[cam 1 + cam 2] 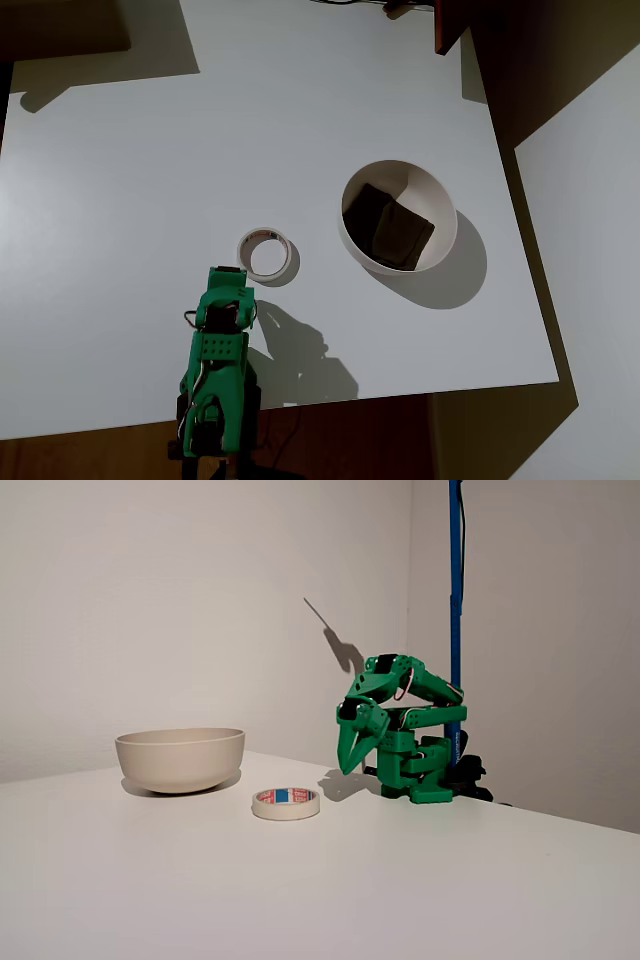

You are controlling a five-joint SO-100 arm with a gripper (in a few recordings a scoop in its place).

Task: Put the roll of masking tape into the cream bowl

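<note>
The roll of masking tape [267, 254] lay flat on the white desk [120, 200], hollow centre up, just beyond the tip of the green arm; in the fixed view the roll [286, 803] sat between the cream bowl [180, 758] and the arm's base, apart from both. In the overhead view the bowl [440, 205] stood near the roll to its right, with dark brown square pieces [388, 226] inside.

The jaws [349, 757] hung folded downward above the desk, short of the roll and touching nothing; they looked nearly closed, holding nothing, though the narrow gap was hard to read.

The roll was probably light and fairly stiff, its cardboard core resisting a squeeze; its papery outer face should give decent friction. Lying so low, it offered little height for an outside pinch; the likelier hold was one finger down through the hollow centre and one outside, clamping the ring wall; too shallow a bite might let it tilt or slip.
</note>
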